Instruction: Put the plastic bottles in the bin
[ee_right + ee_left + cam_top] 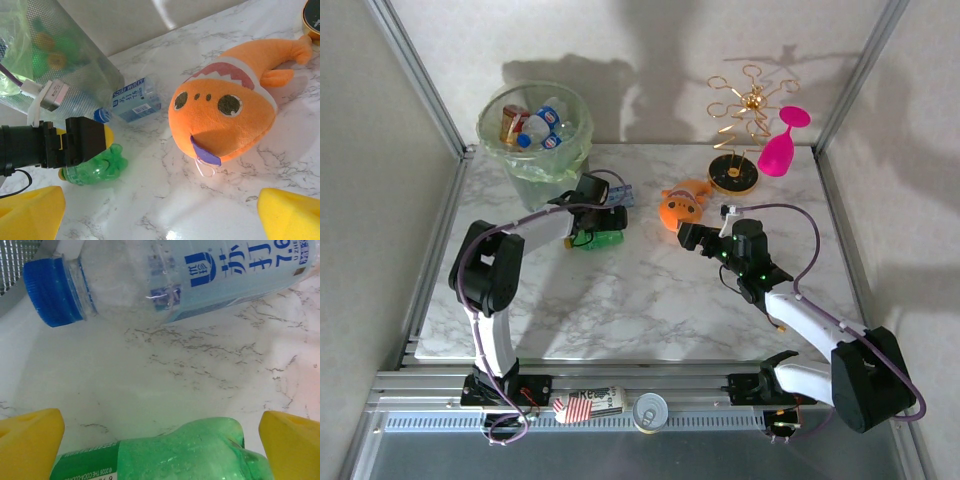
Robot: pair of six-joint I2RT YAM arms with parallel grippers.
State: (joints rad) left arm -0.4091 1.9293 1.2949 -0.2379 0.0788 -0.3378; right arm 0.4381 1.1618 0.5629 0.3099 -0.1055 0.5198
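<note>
A green plastic bottle (175, 452) lies on its side on the marble table (640, 300), between the yellow fingertips (30, 440) of my open left gripper (603, 228); the pads do not grip it. Just beyond lies a clear bottle (165, 275) with a blue cap and blue label, also on its side. The bin (535, 135), lined with a pale green bag, stands at the back left with several bottles (535, 125) inside. My right gripper (160, 215) hangs open over bare table in front of the orange fish toy (225, 120), holding nothing.
A gold wire stand (745, 130) and a pink goblet (782, 145) stand at the back right. The fish toy (685, 207) lies between the two grippers. A can (650, 410) and a crumpled wrapper (585, 403) rest on the near rail. Metal frame posts bound the table.
</note>
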